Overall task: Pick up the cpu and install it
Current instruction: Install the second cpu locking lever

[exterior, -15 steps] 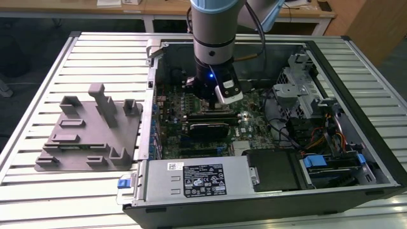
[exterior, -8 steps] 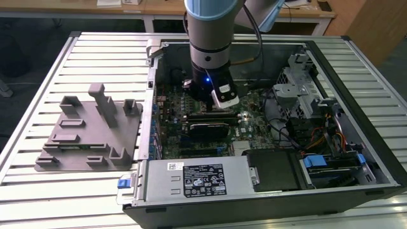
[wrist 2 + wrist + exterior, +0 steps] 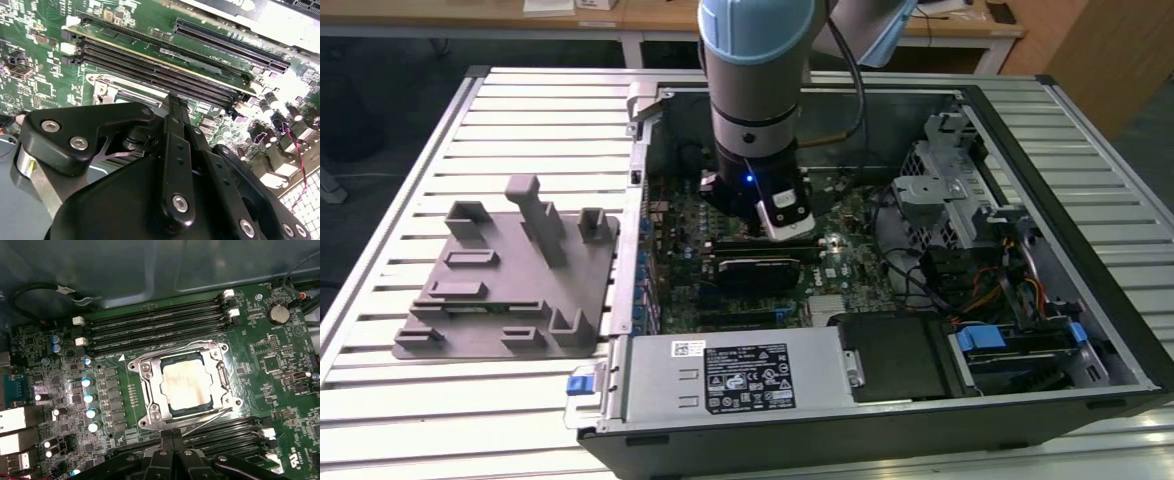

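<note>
Computer case [image 3: 1067, 330]: one open tower lying on its side on a slatted metal table [image 3: 400, 400], with the green motherboard [image 3: 280, 365] exposed inside.
Arm [image 3: 754, 90]: one, reaching straight down into the case above the middle of the board.
Fixture plate [image 3: 507, 280]: one grey plate with upright posts, on the table at the exterior view's left of the case, well apart from the arm.
Gripper [image 3: 172, 102]: its black fingers meet in one narrow ridge, pressed together with nothing between them, hanging near the socket.
Memory slots: two banks of long black slots, one on each side of the socket; the bank in the first wrist view [image 3: 155, 325] looks like four slots, all bare.
Socket frame [image 3: 150, 400]: one metal frame around the chip.
Cpu [image 3: 186, 385]: one, lying flat inside the socket with its silvery top up, apart from the fingers.
Step in hand: by my judgement the chip is already placed and the gripper is free of it.
Next move calls for: a check that the chip sits level, then a push down on the socket's still raised lever with the closed fingers.
</note>
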Action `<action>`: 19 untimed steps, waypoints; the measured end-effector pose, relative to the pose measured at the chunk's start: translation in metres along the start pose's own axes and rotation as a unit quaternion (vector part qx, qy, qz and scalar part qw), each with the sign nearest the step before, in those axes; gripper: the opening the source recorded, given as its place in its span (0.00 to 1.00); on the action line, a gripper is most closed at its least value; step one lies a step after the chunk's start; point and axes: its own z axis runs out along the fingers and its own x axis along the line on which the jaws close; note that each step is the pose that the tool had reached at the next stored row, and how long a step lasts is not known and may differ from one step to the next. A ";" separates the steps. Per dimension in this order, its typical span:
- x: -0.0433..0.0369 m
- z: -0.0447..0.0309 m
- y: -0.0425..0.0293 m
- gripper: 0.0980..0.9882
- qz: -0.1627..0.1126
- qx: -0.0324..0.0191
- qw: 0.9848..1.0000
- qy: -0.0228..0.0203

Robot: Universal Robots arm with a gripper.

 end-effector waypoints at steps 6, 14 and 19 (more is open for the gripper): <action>0.0036 0.0030 -0.0069 0.01 0.001 -0.020 1.000 0.004; 0.0057 0.0083 -0.0135 0.01 0.003 -0.038 0.999 0.008; 0.0094 0.0123 -0.0151 0.01 0.004 -0.051 0.999 0.011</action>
